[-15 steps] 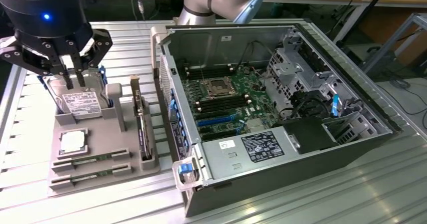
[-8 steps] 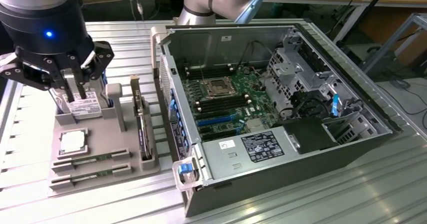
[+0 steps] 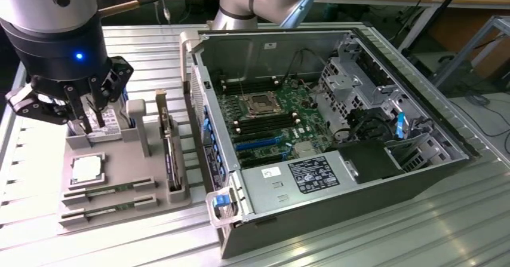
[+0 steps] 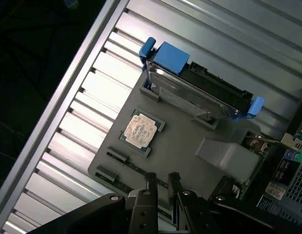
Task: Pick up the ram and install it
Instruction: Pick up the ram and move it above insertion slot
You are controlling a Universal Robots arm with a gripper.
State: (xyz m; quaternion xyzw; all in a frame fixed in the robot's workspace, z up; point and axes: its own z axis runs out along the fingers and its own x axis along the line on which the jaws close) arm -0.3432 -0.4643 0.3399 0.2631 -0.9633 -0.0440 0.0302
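Two green ram sticks (image 3: 107,190) (image 3: 110,208) lie in slots along the near end of the grey parts tray (image 3: 128,165). My gripper (image 3: 90,122) hangs above the tray's middle, well above the sticks. In the wrist view its two dark fingertips (image 4: 151,183) stand a little apart with nothing between them, so the gripper (image 4: 162,181) is open. One ram stick (image 4: 133,167) runs under the fingertips, and the other (image 4: 104,174) lies beside it. The open computer case (image 3: 359,177) with its motherboard (image 3: 271,117) stands at the exterior view's right.
The tray also carries a square silver processor (image 3: 86,170) (image 4: 140,131), a drive with blue clips (image 4: 190,87), and a dark expansion card (image 3: 168,150) on edge. The slatted metal table (image 3: 383,237) lies all around. The arm's base (image 3: 255,4) is behind the case.
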